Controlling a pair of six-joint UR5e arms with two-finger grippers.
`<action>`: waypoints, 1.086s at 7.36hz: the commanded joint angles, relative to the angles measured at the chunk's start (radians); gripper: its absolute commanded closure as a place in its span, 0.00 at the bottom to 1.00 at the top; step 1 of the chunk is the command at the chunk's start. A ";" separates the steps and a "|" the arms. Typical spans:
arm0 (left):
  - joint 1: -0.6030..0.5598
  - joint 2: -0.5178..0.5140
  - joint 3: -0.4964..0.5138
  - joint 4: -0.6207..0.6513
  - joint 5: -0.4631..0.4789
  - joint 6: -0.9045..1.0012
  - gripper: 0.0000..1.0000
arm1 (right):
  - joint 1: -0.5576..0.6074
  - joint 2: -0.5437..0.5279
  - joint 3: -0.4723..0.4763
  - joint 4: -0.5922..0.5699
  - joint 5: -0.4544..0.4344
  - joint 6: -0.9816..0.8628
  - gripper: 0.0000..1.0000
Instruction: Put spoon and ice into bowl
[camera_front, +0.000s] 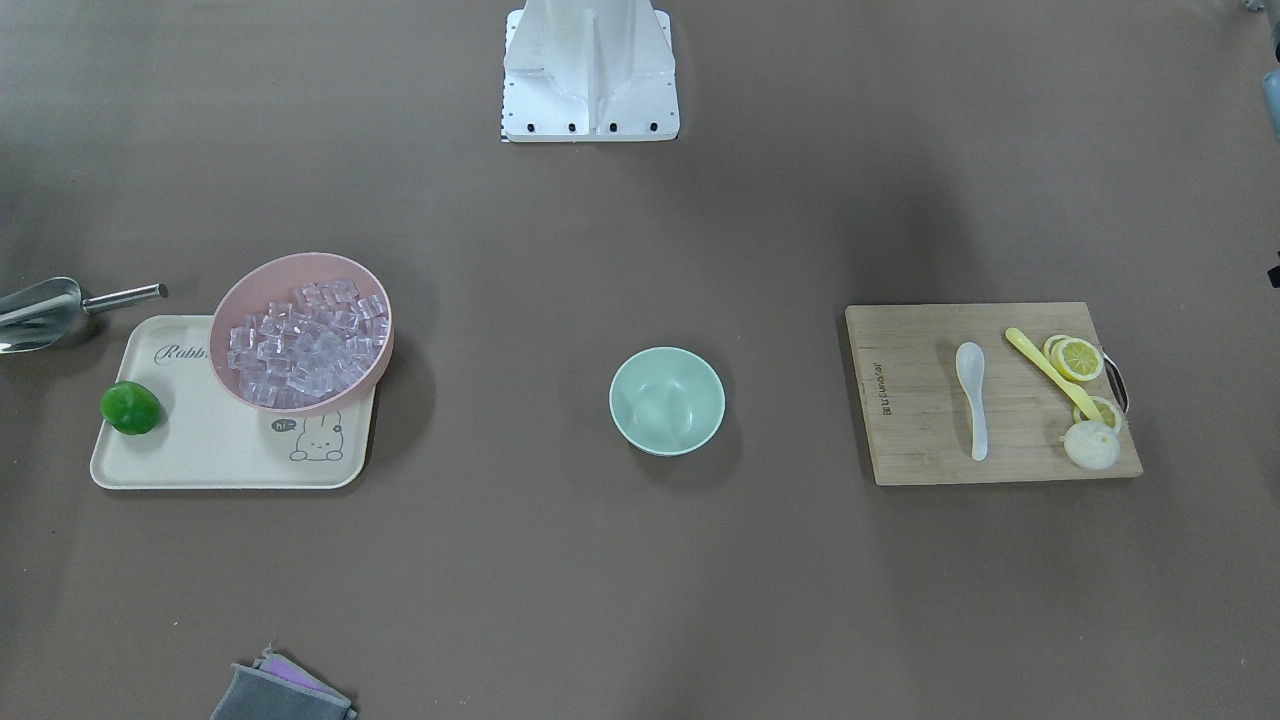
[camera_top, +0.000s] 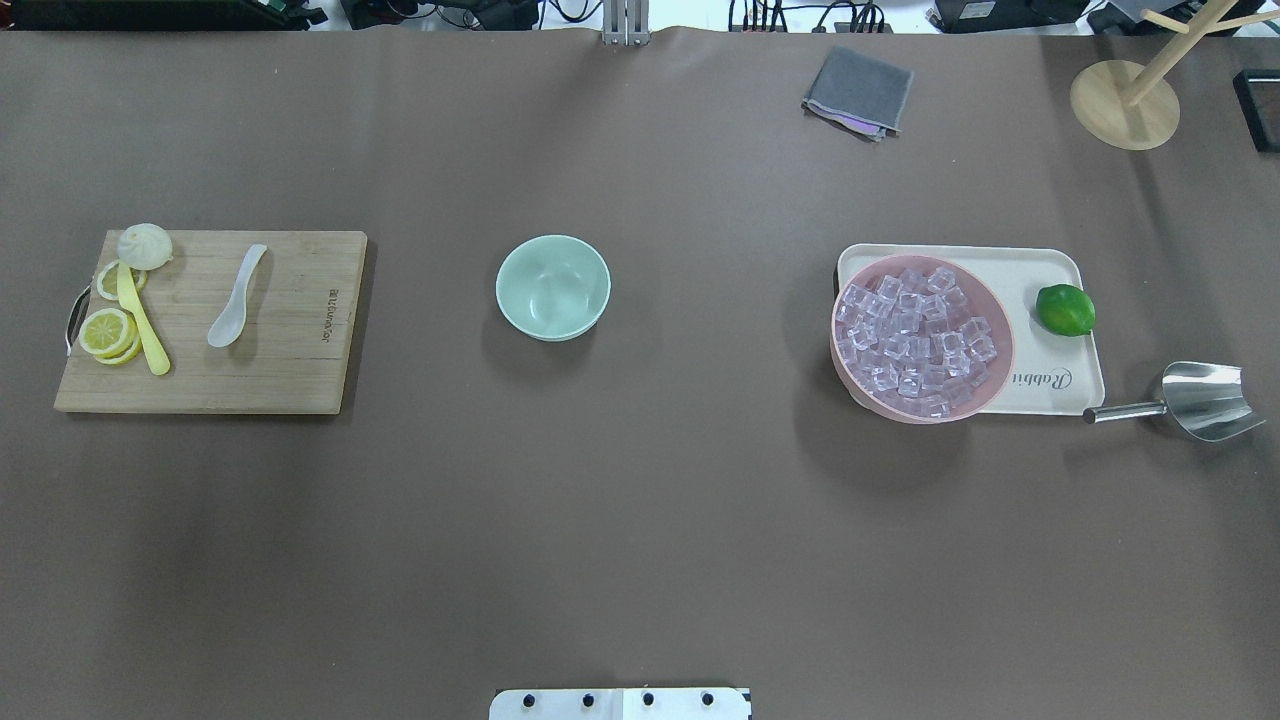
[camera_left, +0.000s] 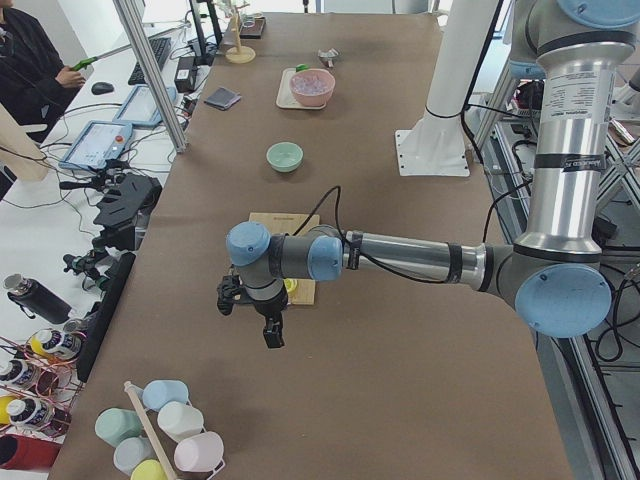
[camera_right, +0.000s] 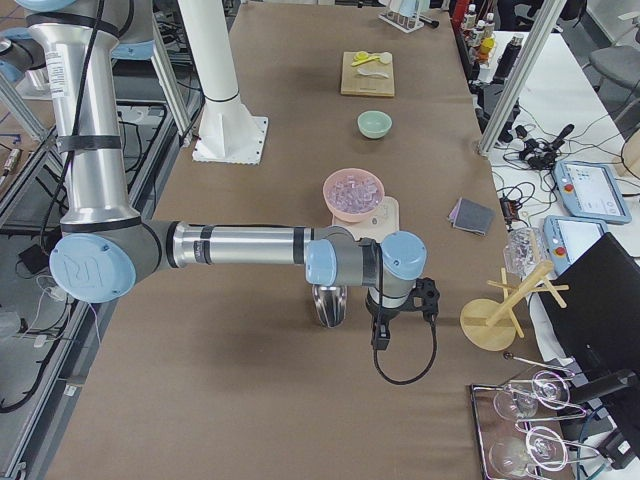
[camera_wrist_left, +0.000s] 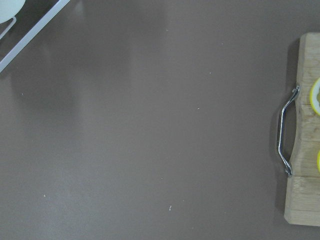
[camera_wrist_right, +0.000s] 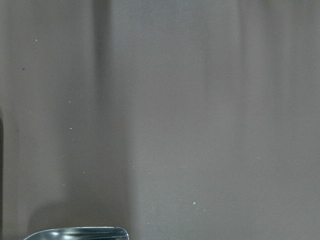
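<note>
The white spoon (camera_front: 972, 395) (camera_top: 235, 297) lies on a wooden cutting board (camera_front: 920, 440) (camera_top: 300, 370) on my left side. The mint-green bowl (camera_front: 667, 400) (camera_top: 553, 287) stands empty mid-table. The ice (camera_front: 305, 340) (camera_top: 915, 335) fills a pink bowl (camera_front: 300, 257) on my right side. My left gripper (camera_left: 270, 335) shows only in the exterior left view, hanging beyond the board's outer end. My right gripper (camera_right: 380, 335) shows only in the exterior right view, near the steel scoop. I cannot tell whether either is open or shut.
A yellow knife (camera_front: 1050, 370), lemon slices (camera_front: 1080, 358) and a bun (camera_front: 1090, 445) share the board. The pink bowl sits on a cream tray (camera_front: 200, 460) with a lime (camera_front: 130, 407). A steel scoop (camera_top: 1205, 400) lies beside the tray. A grey cloth (camera_top: 858, 92) lies at the far edge.
</note>
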 joint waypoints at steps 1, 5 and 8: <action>-0.006 -0.011 -0.004 0.004 0.005 -0.006 0.01 | 0.000 -0.003 0.000 -0.001 -0.001 0.001 0.00; -0.004 -0.011 0.005 0.003 0.003 -0.008 0.01 | 0.001 -0.002 0.002 -0.001 0.000 0.000 0.00; -0.004 -0.004 0.007 0.003 0.005 -0.008 0.01 | 0.000 0.000 0.003 0.007 0.007 0.000 0.00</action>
